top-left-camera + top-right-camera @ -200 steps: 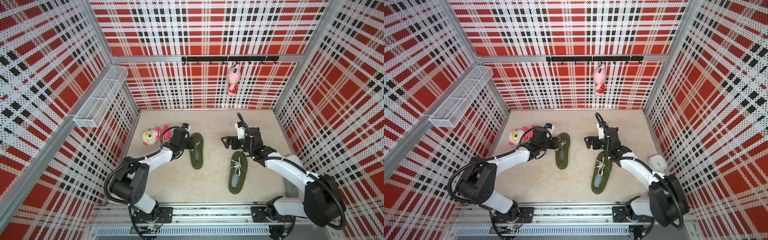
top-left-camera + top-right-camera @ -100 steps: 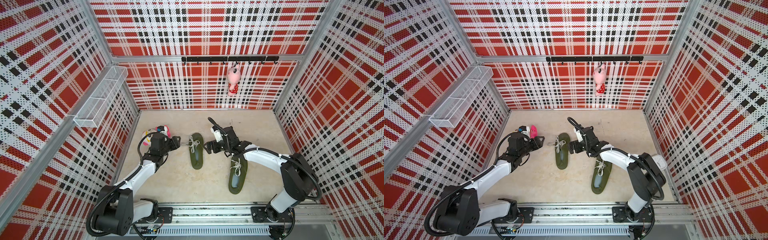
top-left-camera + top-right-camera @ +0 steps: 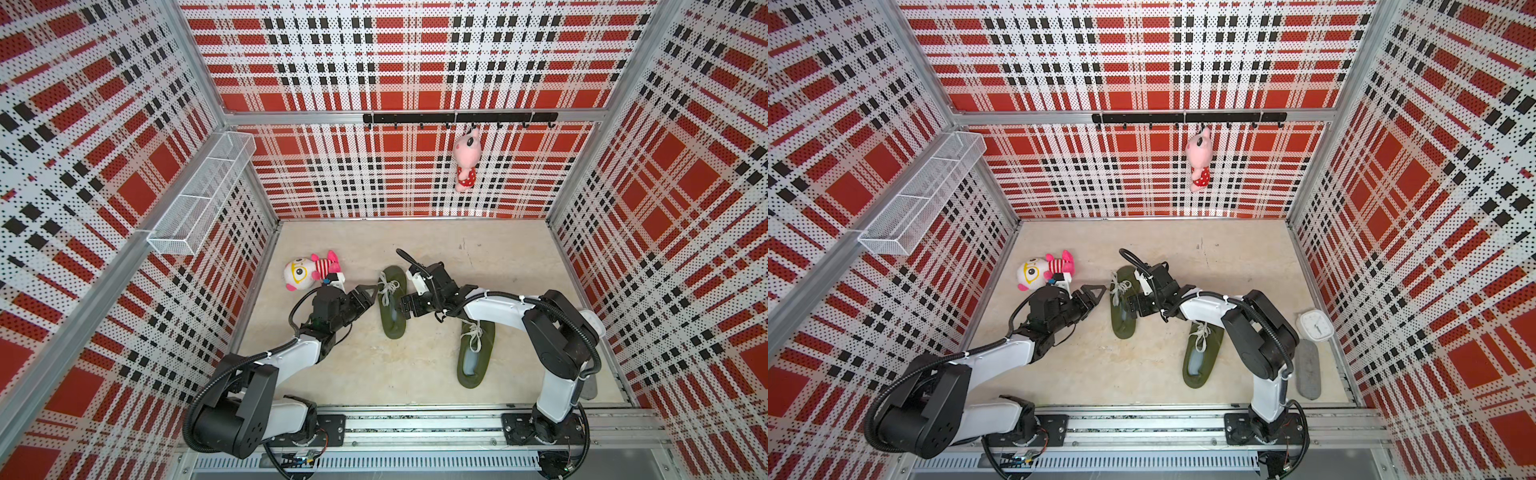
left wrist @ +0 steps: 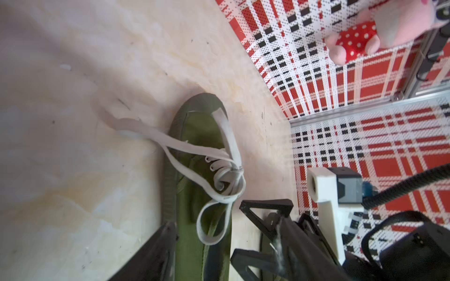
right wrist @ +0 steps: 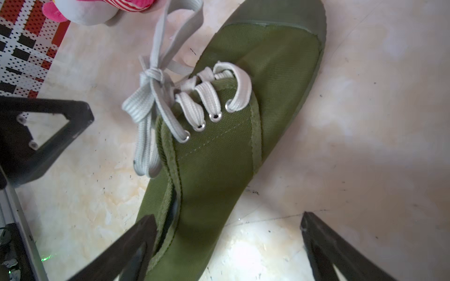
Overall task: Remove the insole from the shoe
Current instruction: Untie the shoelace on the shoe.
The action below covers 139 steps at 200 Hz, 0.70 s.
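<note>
Two olive-green lace-up shoes lie on the beige floor in both top views. The left shoe lies between my two grippers. My left gripper is open at its left side, fingers just short of the shoe. On the other side my right gripper is open, one finger against the collar of the shoe. This shoe's insole is hidden inside it. The right shoe shows a pale insole at its heel.
A plush toy lies just behind my left gripper near the left wall. A grey insole-shaped pad and a white clock lie by the right wall. A pink plush hangs on the back rail; a wire basket juts from the left wall.
My right gripper has swung left from above the right shoe to the left shoe. The left gripper drew back toward the plush toy, then returned to the shoe with wider jaws.
</note>
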Each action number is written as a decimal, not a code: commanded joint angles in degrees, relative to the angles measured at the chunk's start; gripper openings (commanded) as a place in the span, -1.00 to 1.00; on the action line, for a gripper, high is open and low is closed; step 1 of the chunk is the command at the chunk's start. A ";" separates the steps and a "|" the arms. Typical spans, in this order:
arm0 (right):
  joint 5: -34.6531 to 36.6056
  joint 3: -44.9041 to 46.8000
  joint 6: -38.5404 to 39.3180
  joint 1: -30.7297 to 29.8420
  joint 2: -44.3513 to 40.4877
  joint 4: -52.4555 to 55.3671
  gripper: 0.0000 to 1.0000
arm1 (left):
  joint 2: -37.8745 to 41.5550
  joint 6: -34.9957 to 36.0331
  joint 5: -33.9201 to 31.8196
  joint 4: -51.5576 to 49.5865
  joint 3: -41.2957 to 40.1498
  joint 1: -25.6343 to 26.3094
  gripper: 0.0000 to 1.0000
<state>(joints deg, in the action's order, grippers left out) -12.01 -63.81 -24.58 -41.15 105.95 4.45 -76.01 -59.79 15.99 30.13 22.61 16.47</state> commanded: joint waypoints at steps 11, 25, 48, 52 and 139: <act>0.01 -0.61 -1.00 -0.45 1.10 -1.37 0.92 | -3.70 -16.15 -3.36 5.20 -0.34 0.58 0.41; 0.12 -0.58 -1.04 -0.43 1.19 -1.46 0.92 | -5.31 -17.01 -4.17 5.20 0.10 0.20 0.35; 0.41 -0.53 -1.00 -0.51 1.32 -1.55 0.92 | -8.25 -18.58 -4.47 5.77 1.04 -1.28 0.29; 0.49 -0.53 -1.07 -0.51 1.36 -1.55 0.92 | -8.76 -18.78 -4.47 6.03 1.19 -1.47 0.29; 0.36 -1.31 -1.17 -0.87 2.77 -1.37 0.93 | -23.33 -21.57 -2.42 15.57 8.34 -1.86 0.27</act>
<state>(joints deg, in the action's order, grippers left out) -11.79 -63.83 -25.61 -41.52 107.68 3.70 -96.18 -79.85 12.91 40.84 28.97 14.85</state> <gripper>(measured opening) 0.964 0.648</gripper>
